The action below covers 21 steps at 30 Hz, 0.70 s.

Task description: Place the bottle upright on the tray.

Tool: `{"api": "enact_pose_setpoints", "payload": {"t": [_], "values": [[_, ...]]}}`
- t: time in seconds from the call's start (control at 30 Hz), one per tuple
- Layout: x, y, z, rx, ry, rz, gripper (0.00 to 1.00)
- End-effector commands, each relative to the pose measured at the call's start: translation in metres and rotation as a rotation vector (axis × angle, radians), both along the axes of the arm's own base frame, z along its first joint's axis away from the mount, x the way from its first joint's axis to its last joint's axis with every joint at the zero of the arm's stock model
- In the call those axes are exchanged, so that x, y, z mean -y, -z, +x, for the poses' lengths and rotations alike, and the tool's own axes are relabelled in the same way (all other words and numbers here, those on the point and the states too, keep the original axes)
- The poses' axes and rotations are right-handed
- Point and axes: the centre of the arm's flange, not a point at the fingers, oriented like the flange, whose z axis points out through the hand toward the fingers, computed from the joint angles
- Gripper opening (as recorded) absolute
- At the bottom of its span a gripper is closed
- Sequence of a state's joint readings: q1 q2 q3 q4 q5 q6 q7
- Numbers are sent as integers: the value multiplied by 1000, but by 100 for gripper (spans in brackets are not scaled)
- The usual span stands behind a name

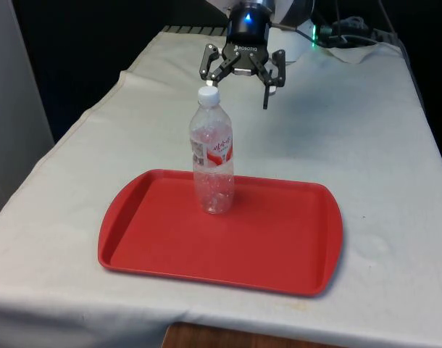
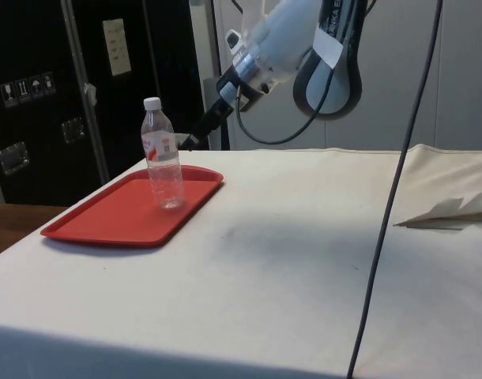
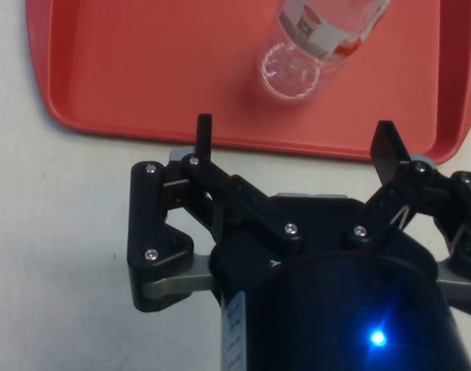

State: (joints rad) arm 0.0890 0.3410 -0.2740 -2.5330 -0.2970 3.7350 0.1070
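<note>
In the front view, the clear bottle stood upright on the red tray, the gripper hovering behind its cap, fingers spread; in the side view it stood near the tray's far edge; in the wrist view the fingers held nothing above the counter.

Gripper hung in the air off the desk, jaws spread wide and empty — nothing between the fingers. White arm reached down at a slant from above, wrist tilted so the gripper pointed forward and down. Finger linkages were splayed out on both sides — fully opened pose.
</note>
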Motion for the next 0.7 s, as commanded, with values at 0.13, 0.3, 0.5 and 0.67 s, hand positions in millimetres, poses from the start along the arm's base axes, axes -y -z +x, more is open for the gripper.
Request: {"api": "enact_pose_setpoints", "payload": {"t": [0.13, 0.3, 0.5, 0.67], "values": [[-1, 1, -2, -39, -3, -2, 100], [-2, 3, -3, -70, -5, -6, 100], [-2, 6, -5, -111, -5, -13, 100], [-3, 7, -6, -140, -3, -18, 100]]}}
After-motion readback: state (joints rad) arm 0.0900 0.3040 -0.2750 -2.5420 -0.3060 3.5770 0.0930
